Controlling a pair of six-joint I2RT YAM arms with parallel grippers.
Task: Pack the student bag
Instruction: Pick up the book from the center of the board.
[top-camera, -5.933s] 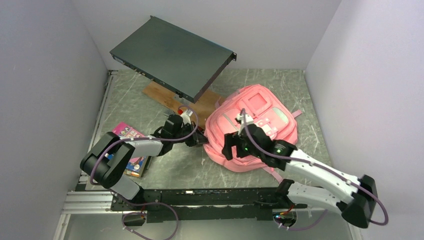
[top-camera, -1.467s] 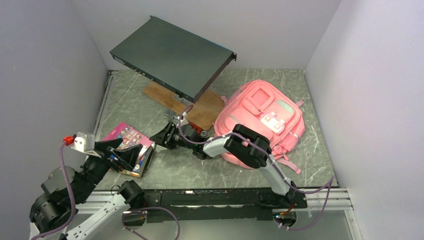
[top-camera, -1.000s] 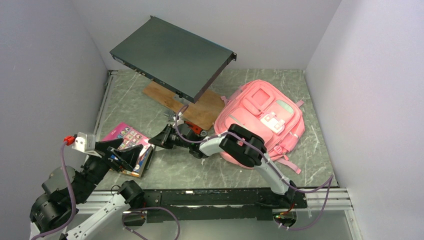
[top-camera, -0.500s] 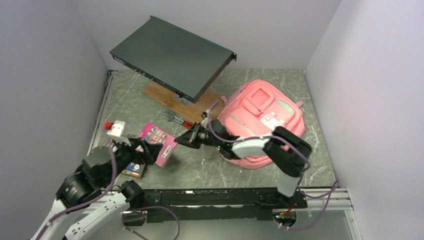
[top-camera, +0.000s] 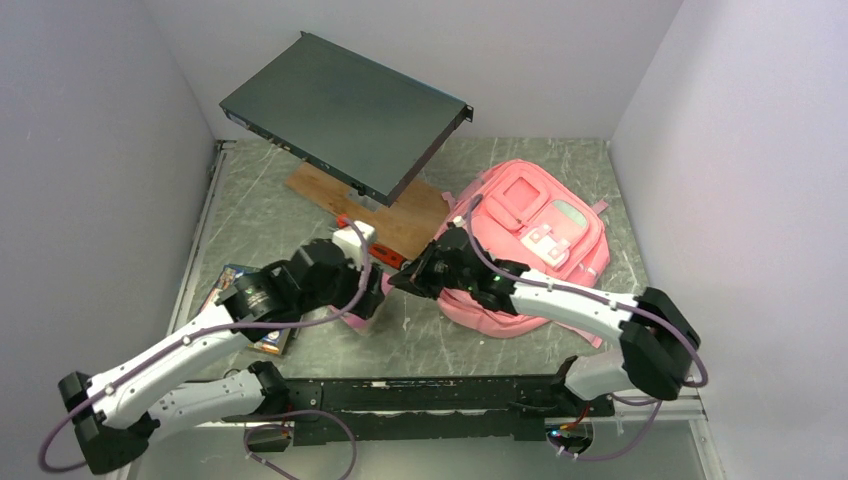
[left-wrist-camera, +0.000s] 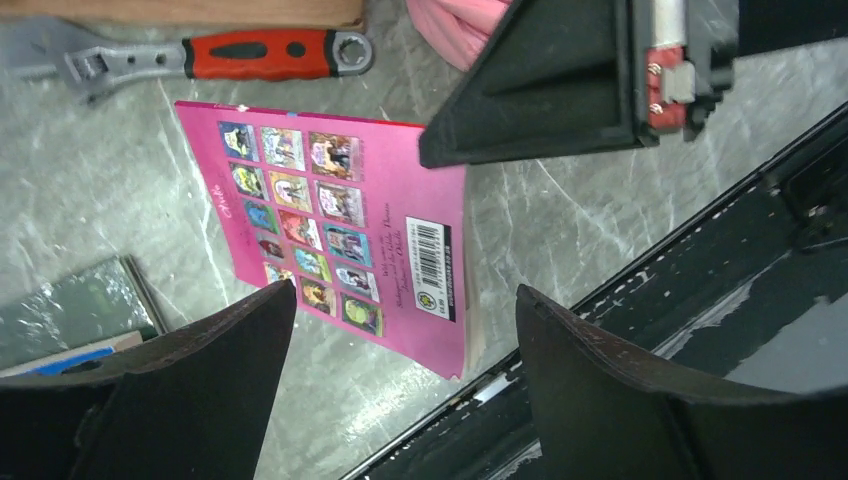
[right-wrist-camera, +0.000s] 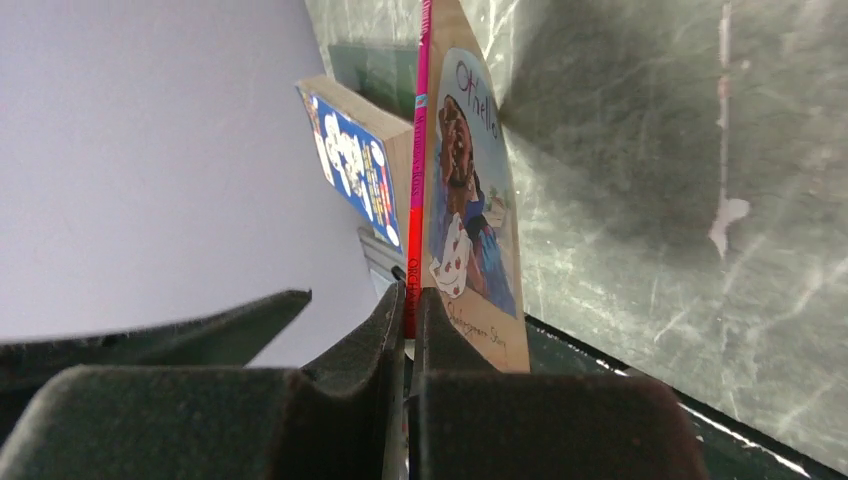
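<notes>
The student bag, a pink backpack, lies at the right of the table; a corner of it shows in the left wrist view. My right gripper is shut on the spine of a thin pink book and holds it on edge above the table. The left wrist view shows that book's back cover, with one right finger pinching its edge. My left gripper hovers over the book, open, its jaws wide on either side. In the top view both grippers meet left of the bag, left and right.
A red-handled wrench lies by a wooden board that carries a tilted dark flat box. More books are stacked at the left, one blue. A black rail runs along the near edge.
The left arm has swung right from the book stack to the middle of the table. The right gripper has pulled back toward the bag and now pinches the book's spine.
</notes>
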